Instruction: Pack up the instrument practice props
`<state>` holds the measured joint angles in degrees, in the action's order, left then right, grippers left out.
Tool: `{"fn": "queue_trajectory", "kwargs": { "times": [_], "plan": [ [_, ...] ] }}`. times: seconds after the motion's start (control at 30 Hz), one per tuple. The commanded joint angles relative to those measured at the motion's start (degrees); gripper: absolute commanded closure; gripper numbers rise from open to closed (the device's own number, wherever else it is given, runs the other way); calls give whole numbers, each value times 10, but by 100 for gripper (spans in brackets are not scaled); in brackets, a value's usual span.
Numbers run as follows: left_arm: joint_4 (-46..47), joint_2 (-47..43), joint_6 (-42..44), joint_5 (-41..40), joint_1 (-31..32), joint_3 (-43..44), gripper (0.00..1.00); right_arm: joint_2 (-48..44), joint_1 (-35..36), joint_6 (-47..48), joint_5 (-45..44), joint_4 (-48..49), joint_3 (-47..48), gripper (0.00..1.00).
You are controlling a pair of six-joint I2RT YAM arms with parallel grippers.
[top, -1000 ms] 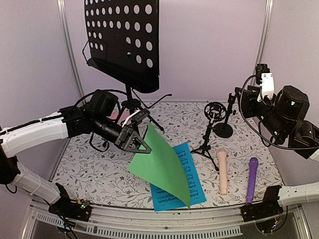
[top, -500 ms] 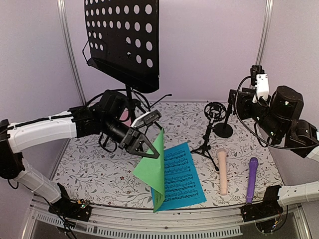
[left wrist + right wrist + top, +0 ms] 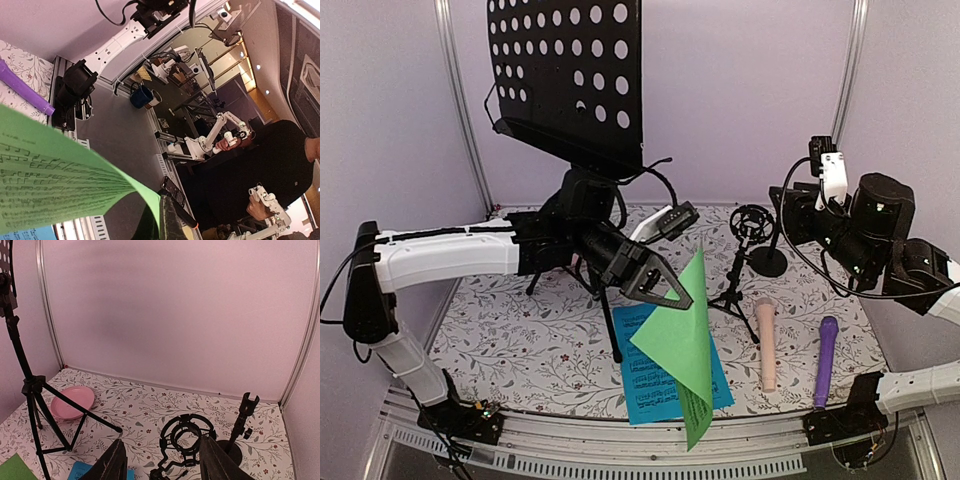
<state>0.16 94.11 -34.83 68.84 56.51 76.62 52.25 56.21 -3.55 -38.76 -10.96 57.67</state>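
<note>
My left gripper [image 3: 682, 296] is shut on the top corner of the green sheet-music paper [image 3: 682, 345], which hangs in the air above the blue sheet [image 3: 660, 390] lying flat on the table. In the left wrist view the fingers [image 3: 172, 225] pinch the green sheet [image 3: 50, 175]. The beige microphone [image 3: 766, 345] and the purple microphone [image 3: 825, 360] lie at the right front. The black perforated music rack [image 3: 570, 75] stands on its tripod at the back left. My right gripper [image 3: 162, 440] is open and empty, raised at the back right and facing the shock-mount mic support [image 3: 187, 437] and the round-base support [image 3: 240, 430].
A pink plate [image 3: 72, 401] lies at the back left behind the rack's tripod legs [image 3: 35, 405]. The left arm reaches across in front of the tripod. Metal frame posts [image 3: 460, 110] and pale walls close in the floral table.
The left arm has swung right and forward with the green sheet, which now hangs edge-down over the blue sheet. The right arm has shifted slightly left.
</note>
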Motion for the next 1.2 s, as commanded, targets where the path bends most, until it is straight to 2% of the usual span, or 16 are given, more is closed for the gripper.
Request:
{"fn": "queue_trajectory", "kwargs": {
  "times": [0.0,0.1,0.37,0.5,0.7,0.8,1.0,1.17],
  "plan": [
    [2,-8,11,4,-23,-17,100,-8,0,-11,-2,-13,-3,50],
    [-42,-20,52,-32,-42,-66,100,-12,-1,-11,-5,-15,-6,50],
    [-26,-49,57,-68,-86,-196,100,-19,0,-21,-7,-26,-11,50],
    [-43,-33,62,-139,-93,-234,100,-20,0,-27,-6,-26,-14,50],
    [-44,14,-8,-287,-99,-244,100,-17,0,-41,0,-28,-17,50],
    [-41,20,-60,-335,-96,-247,100,-15,0,-45,0,-29,-15,50],
    [-109,-12,-88,-412,-90,-251,100,-18,0,-57,-3,-38,-14,50],
    [-154,-24,-91,-435,-89,-248,100,-18,0,-69,0,-43,-19,50]
  ]
}}
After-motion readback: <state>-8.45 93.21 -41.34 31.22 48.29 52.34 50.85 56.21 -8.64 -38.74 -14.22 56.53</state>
